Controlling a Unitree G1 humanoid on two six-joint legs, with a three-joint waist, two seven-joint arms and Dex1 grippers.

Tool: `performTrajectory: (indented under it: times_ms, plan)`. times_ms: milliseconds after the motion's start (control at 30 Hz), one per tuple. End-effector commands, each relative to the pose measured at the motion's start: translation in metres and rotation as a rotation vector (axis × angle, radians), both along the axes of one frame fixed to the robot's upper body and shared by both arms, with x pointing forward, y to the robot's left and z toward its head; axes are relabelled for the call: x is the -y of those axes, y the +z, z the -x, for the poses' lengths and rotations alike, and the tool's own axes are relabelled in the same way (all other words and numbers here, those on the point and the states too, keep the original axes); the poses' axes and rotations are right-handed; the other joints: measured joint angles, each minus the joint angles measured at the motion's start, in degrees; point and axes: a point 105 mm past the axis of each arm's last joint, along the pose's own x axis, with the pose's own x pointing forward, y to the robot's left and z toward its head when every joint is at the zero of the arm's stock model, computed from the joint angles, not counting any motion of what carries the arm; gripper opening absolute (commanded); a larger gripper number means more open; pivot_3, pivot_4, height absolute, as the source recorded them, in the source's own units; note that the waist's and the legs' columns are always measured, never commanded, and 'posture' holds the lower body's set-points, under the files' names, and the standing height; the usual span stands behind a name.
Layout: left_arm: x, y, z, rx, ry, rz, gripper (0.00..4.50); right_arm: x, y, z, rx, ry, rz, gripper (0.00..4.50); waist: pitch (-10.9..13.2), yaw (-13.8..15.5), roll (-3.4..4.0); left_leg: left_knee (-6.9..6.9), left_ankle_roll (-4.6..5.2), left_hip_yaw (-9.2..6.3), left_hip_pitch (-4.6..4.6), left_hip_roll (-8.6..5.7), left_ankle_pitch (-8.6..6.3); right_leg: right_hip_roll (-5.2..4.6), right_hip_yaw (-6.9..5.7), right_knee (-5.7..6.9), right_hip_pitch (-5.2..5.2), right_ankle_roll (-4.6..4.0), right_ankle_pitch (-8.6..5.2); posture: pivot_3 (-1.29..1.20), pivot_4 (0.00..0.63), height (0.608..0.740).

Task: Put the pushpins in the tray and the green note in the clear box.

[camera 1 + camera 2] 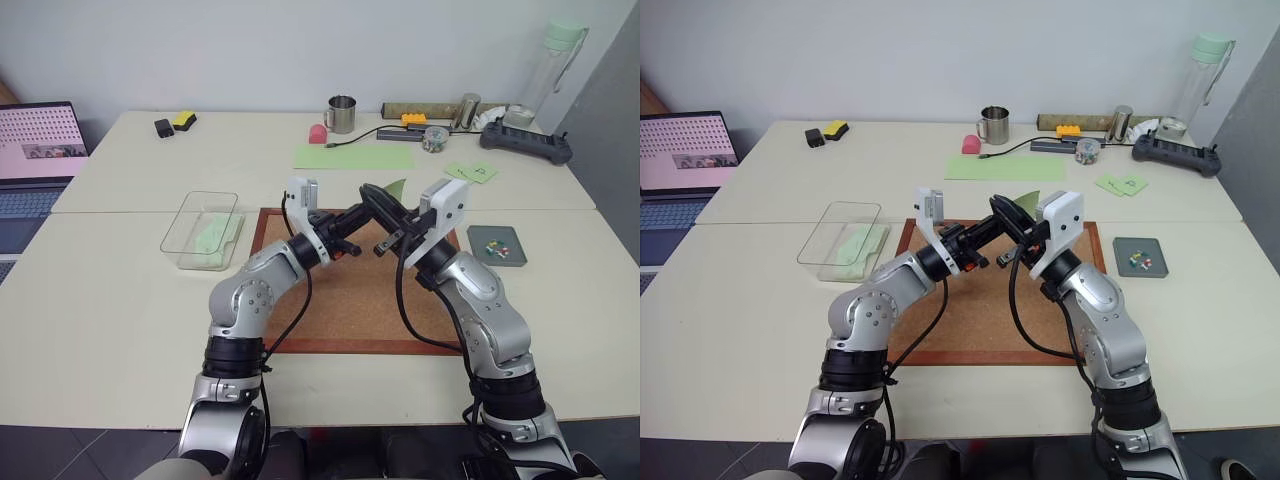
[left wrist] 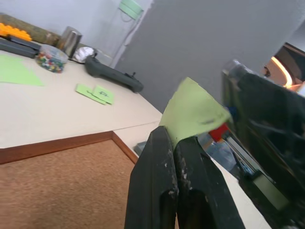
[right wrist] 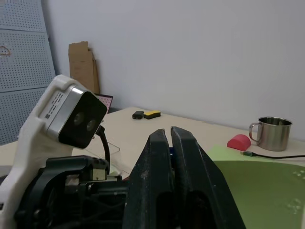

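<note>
Both hands meet mid-frame over the corkboard [image 1: 345, 290] in the left eye view: left hand clamped on the green note [image 1: 397, 187] and right hand on a blue pushpin; clear box [image 1: 201, 229] left, tray [image 1: 498, 244] with pushpins [image 1: 497, 249] right. Left wrist view: closed fingers [image 2: 164, 181] pinch the note's lower edge. Right wrist view: fingers [image 3: 164, 186] closed.

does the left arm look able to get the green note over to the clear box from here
Probably yes. The left claw is shut on the green note above the corkboard, and the clear box sits open on that arm's own side. The right claw beside it could snag.
</note>
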Motion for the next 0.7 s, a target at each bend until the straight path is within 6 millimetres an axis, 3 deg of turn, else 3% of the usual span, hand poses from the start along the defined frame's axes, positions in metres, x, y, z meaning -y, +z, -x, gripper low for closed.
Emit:
performTrajectory:
  times_ms: [33,300,400,567,700]
  plan:
    - [-0.007,0.005,-0.004,0.021,0.023,-0.004,0.01,0.003,0.017,0.006,0.072,-0.002,-0.026,0.00,0.02,-0.01,-0.01,-0.01,0.00,-0.02,-0.01,0.00,0.00,0.00,-0.02,0.00,0.00,0.00,0.00,0.00,0.150,0.740]
    - [-0.004,0.006,-0.001,0.048,0.010,-0.030,0.01,0.011,0.016,0.002,0.070,-0.054,-0.017,0.00,0.02,0.01,-0.01,-0.01,-0.01,-0.06,-0.03,0.00,0.01,0.00,-0.04,0.00,0.00,0.00,0.00,0.00,0.150,0.740]
    - [0.001,0.009,0.008,0.219,-0.035,-0.198,0.01,0.047,0.008,-0.012,0.031,-0.240,0.003,0.00,0.03,0.03,-0.02,-0.01,-0.02,-0.06,-0.02,0.00,0.01,0.00,-0.04,0.00,0.00,0.00,0.00,0.00,0.150,0.740]
    - [0.020,0.009,0.034,0.481,-0.206,-0.401,0.01,0.130,-0.015,-0.025,-0.097,-0.550,0.041,0.00,0.03,0.33,-0.03,-0.02,-0.23,-0.04,-0.08,-0.06,0.13,-0.07,-0.06,-0.08,0.00,0.00,0.00,0.00,0.150,0.740]
    - [0.034,0.001,0.048,0.606,-0.311,-0.504,0.01,0.172,-0.042,-0.028,-0.254,-0.651,0.099,0.00,0.04,0.28,-0.03,-0.03,-0.18,0.06,-0.11,-0.06,0.10,-0.07,0.01,-0.15,0.00,0.00,0.00,0.00,0.150,0.740]
